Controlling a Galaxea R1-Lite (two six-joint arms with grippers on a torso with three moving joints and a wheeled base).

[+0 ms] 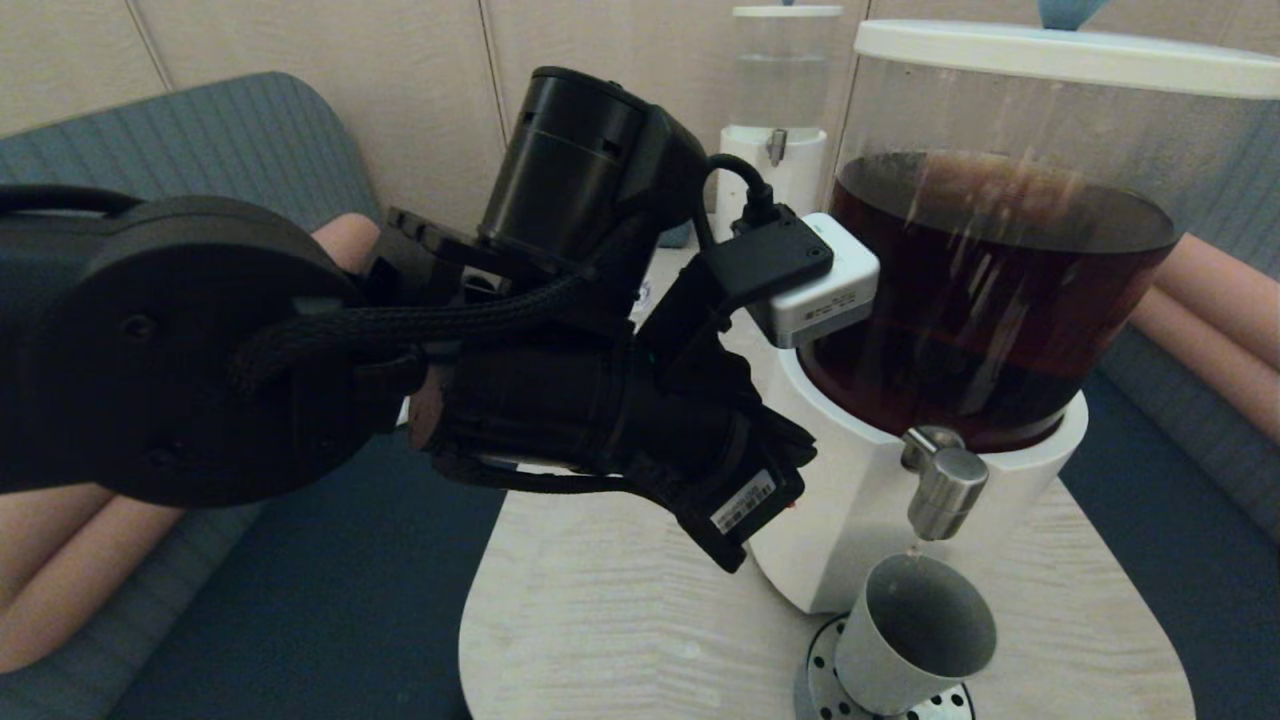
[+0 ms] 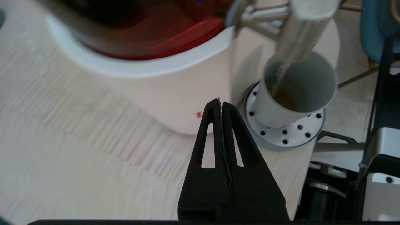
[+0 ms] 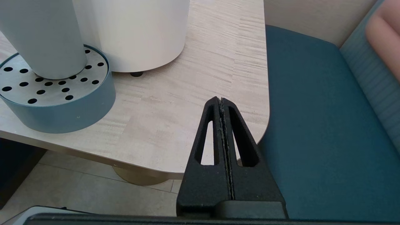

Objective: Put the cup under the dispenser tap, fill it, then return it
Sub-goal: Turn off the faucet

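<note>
The grey cup point(image 1: 905, 640) point(image 2: 293, 93) stands upright on the perforated drip tray point(image 1: 822, 665) point(image 2: 287, 137), right under the steel dispenser tap point(image 1: 945, 492) point(image 2: 303, 28). A thin brown stream runs from the tap into the cup, and brown liquid lies in its bottom. My left gripper point(image 2: 221, 101) is shut and empty, hovering beside the dispenser's white base point(image 1: 840, 500), a short way from the cup. My right gripper point(image 3: 221, 100) is shut and empty, low at the table's near corner, apart from the cup point(image 3: 43, 37).
My left arm point(image 1: 560, 400) fills the left and middle of the head view. A small clear-liquid dispenser point(image 1: 780, 100) stands at the back. The pale wood table point(image 1: 620, 620) has rounded edges, with blue bench seats point(image 3: 318, 125) on both sides.
</note>
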